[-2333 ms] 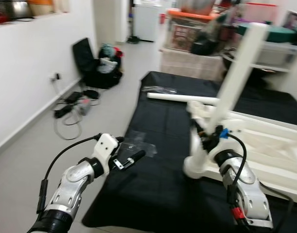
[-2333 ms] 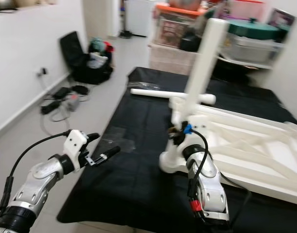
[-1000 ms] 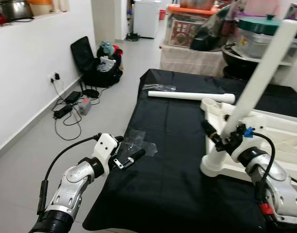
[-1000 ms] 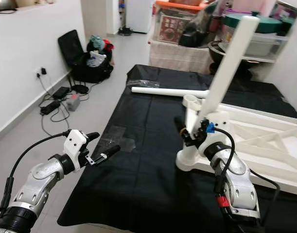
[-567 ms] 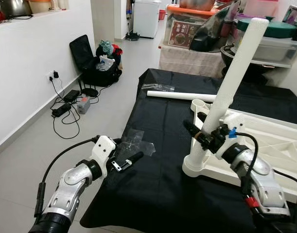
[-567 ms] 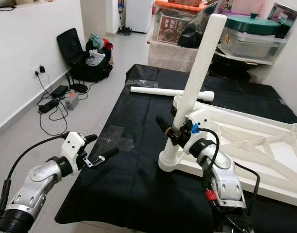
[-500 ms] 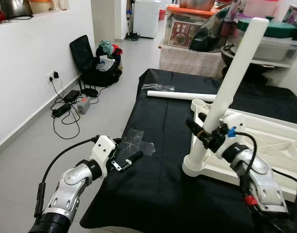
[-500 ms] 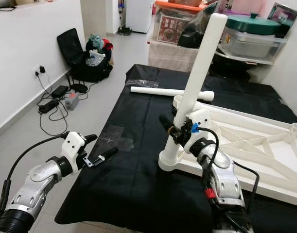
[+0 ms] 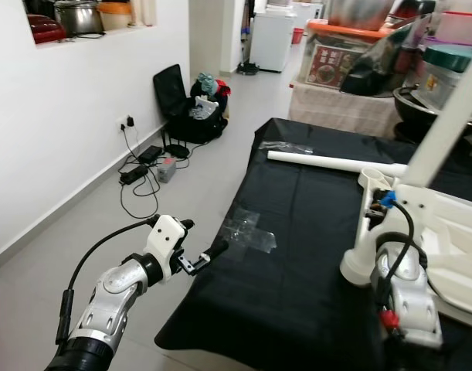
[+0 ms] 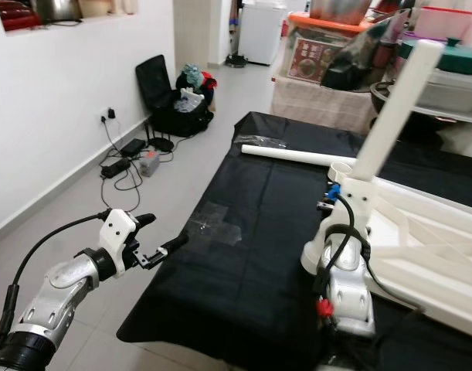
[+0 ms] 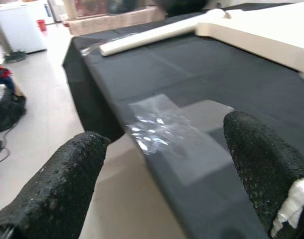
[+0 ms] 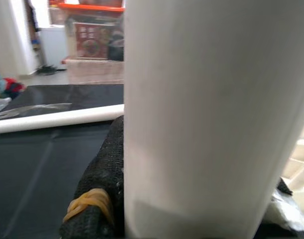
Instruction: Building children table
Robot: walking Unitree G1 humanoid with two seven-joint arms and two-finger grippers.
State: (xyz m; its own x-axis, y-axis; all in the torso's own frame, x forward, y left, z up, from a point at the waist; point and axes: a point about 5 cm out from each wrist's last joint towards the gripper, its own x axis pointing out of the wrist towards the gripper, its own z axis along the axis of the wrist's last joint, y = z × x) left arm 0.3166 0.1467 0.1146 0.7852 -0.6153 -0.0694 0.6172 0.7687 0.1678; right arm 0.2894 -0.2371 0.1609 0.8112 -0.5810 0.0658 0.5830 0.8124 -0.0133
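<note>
in the left eye view, the left hand (image 9: 198, 259) hangs in the air just off the near corner of the desk (image 9: 297, 270), which has a black cloth on it. its two black fingers are apart and hold nothing. a clear plastic bag (image 9: 249, 229) lies flat on the cloth near that hand. on the right side of the desk lies the white table frame (image 9: 452, 232), upside down. one white table leg (image 9: 444, 127) stands up from its near corner and leans a bit. the right hand (image 9: 372, 219) is at the bottom of this leg, with the silver arm just below it. a second white leg (image 9: 328, 162) lies flat on the cloth further back. a black bag (image 9: 191, 108) and some cables (image 9: 147, 166) are on the floor by the white wall.

the right eye view shows the same things, with the standing leg reaching up in front of the boxes (image 10: 328, 46) at the back.

in the left wrist view, the two black fingertips (image 11: 57, 191) are wide apart with only air between them. past them is the plastic bag on the cloth, and further off the lying leg.

in the right wrist view, the standing leg is very close and big. one black finger (image 12: 99, 191) with a yellow rubber band (image 12: 89, 201) presses on its side, so the right hand is closed on the leg.
</note>
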